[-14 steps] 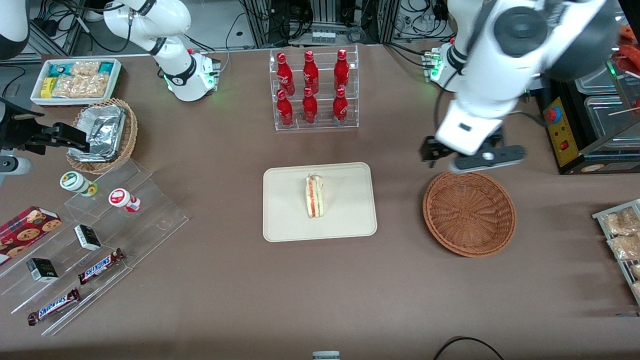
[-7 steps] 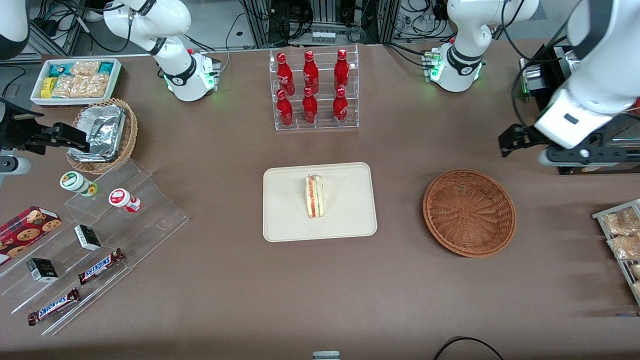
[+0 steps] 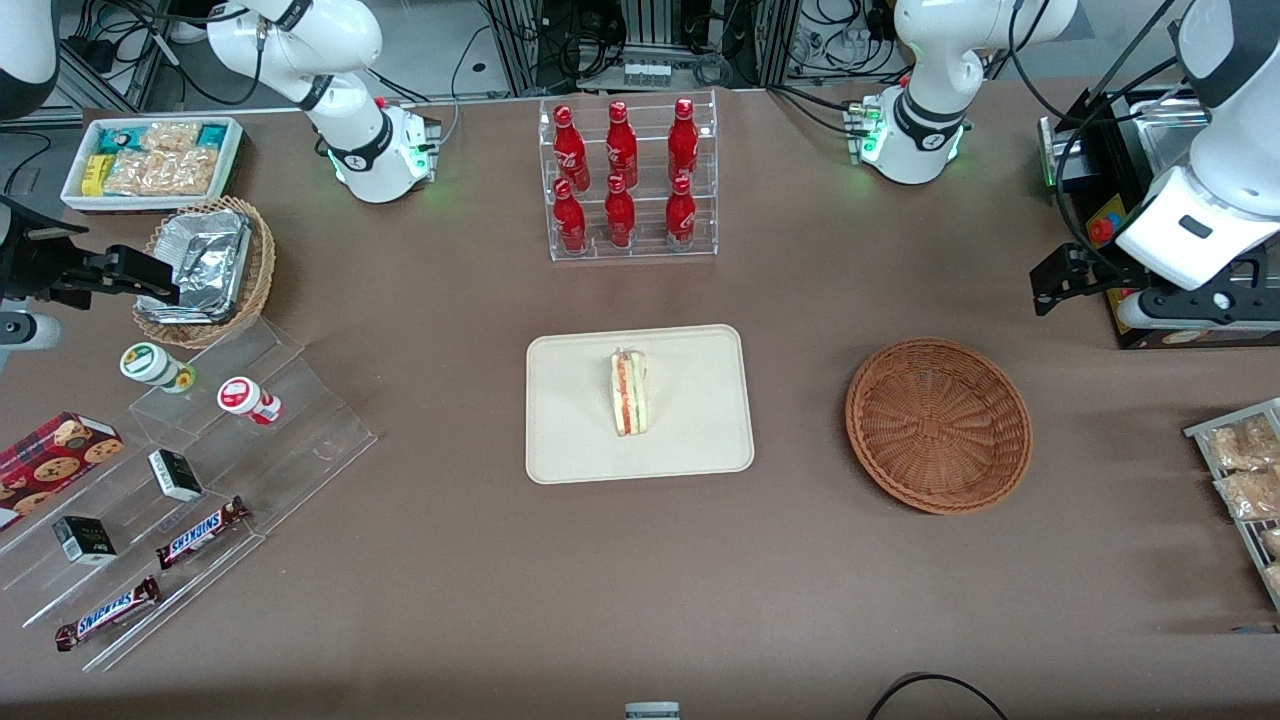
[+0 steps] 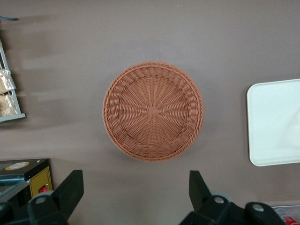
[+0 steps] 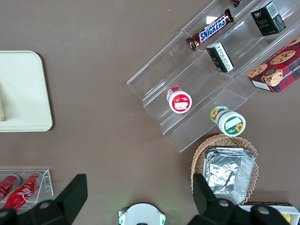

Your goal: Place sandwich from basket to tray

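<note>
The sandwich [image 3: 630,393] stands on its edge in the middle of the cream tray [image 3: 570,440], its red, orange and green layers showing. The reddish-brown wicker basket [image 3: 938,425] holds nothing and sits beside the tray toward the working arm's end of the table; it also fills the left wrist view as the basket [image 4: 153,110], with a corner of the tray [image 4: 274,122] beside it. My gripper [image 4: 135,190] is open with nothing between its fingers, high above the table. In the front view the gripper [image 3: 1150,295] hangs farther from the camera than the basket, near the table's end.
A clear rack of red bottles [image 3: 625,180] stands farther from the camera than the tray. A black toaster oven [image 3: 1135,250] sits under the gripper. Bagged snacks [image 3: 1240,470] lie on a rack at the working arm's end. Candy shelves [image 3: 190,470] are toward the parked arm's end.
My gripper has swung away from above the basket's rim toward the working arm's end of the table and risen. Sandwich, tray and basket have not moved.
</note>
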Action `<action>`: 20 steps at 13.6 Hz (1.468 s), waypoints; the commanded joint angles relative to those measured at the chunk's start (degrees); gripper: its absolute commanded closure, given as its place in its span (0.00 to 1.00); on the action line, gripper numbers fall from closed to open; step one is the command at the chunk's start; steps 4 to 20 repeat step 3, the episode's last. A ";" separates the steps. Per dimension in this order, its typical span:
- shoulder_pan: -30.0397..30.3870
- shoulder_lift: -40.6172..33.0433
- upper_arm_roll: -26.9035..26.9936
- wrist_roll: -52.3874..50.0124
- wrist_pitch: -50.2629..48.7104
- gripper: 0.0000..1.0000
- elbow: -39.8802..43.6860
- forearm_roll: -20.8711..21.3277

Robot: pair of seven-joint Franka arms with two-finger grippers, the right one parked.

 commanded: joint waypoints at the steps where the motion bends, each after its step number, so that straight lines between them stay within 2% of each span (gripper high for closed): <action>1: 0.32 1.15 0.22 1.10 -1.10 0.01 2.46 -0.91; 20: 0.32 0.97 1.09 1.28 -2.94 0.01 2.46 -0.82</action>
